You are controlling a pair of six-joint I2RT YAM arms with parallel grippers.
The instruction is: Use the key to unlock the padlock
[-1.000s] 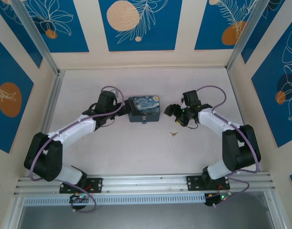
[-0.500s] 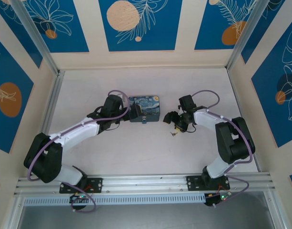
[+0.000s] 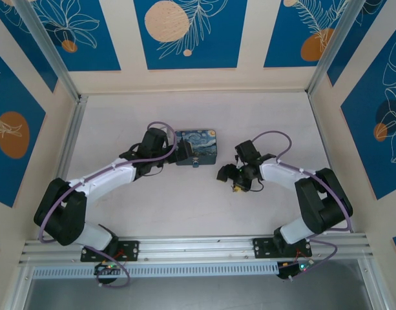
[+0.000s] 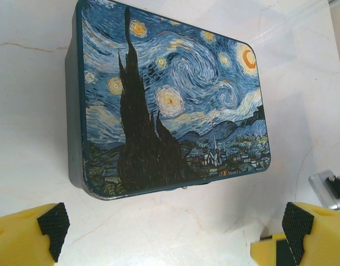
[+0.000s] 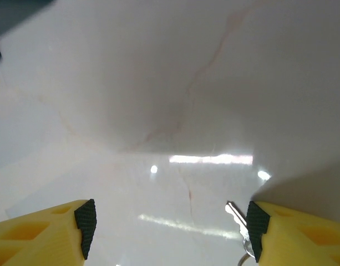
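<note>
The padlock (image 3: pixel 196 163) is a tiny bluish-silver piece hanging at the front edge of the painted night-sky box (image 3: pixel 196 145). In the left wrist view the box (image 4: pixel 170 105) lies ahead of my left gripper (image 4: pixel 172 233), whose yellow fingers stand wide open short of its front edge. From above, the left gripper (image 3: pixel 179 150) sits at the box's left side. My right gripper (image 3: pixel 230 181) hovers low over the table to the right of the box. It is open (image 5: pixel 170 230), and the small silver key (image 5: pixel 235 212) lies on the table just inside its right finger, not gripped.
The pale marble-look tabletop (image 3: pixel 185 200) is walled by blue-and-cream panels on three sides. An aluminium rail (image 3: pixel 198 248) runs along the near edge by the arm bases. A small grey metal piece (image 4: pixel 325 188) shows at the right edge of the left wrist view.
The right gripper has swung left and toward the near edge, coming down over the key. The left gripper edged right to the box, then held still.
</note>
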